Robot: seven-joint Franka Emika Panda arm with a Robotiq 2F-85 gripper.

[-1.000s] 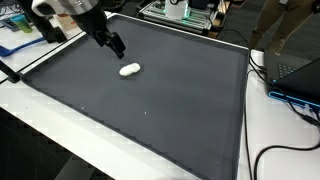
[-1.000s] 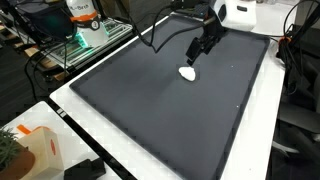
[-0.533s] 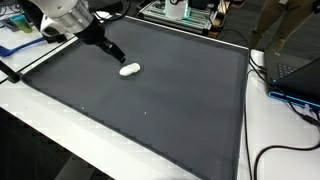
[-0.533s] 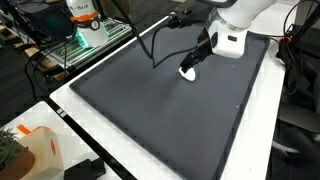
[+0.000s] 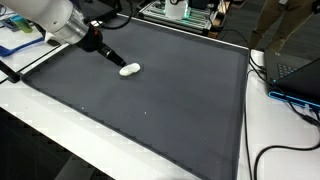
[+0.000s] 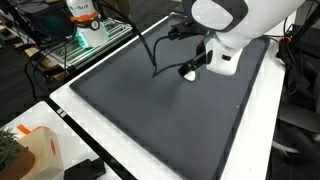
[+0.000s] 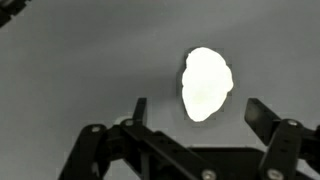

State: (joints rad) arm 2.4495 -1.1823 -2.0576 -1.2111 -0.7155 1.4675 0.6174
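Note:
A small white oval object [image 5: 130, 69] lies on the dark grey mat [image 5: 170, 100]. In both exterior views the black gripper [image 5: 114, 59] hangs low just beside it, tilted toward it. The other side shows the white object [image 6: 187, 72] partly hidden behind the gripper [image 6: 190, 69]. In the wrist view the white object [image 7: 206, 83] sits just beyond and between the two black fingers, nearer the right one [image 7: 262, 116]; the gripper [image 7: 199, 110] is open and holds nothing.
The mat [image 6: 150, 110] covers most of a white table. A laptop [image 5: 297, 70] and black cables [image 5: 270, 155] lie off one side. A metal rack with equipment [image 6: 75, 40] stands beside the table. An orange-and-white object [image 6: 30, 150] sits at a near corner.
The arm has swung down and sideways, bringing the gripper lower and closer to the white object. The jaws stayed open; the white object has not moved.

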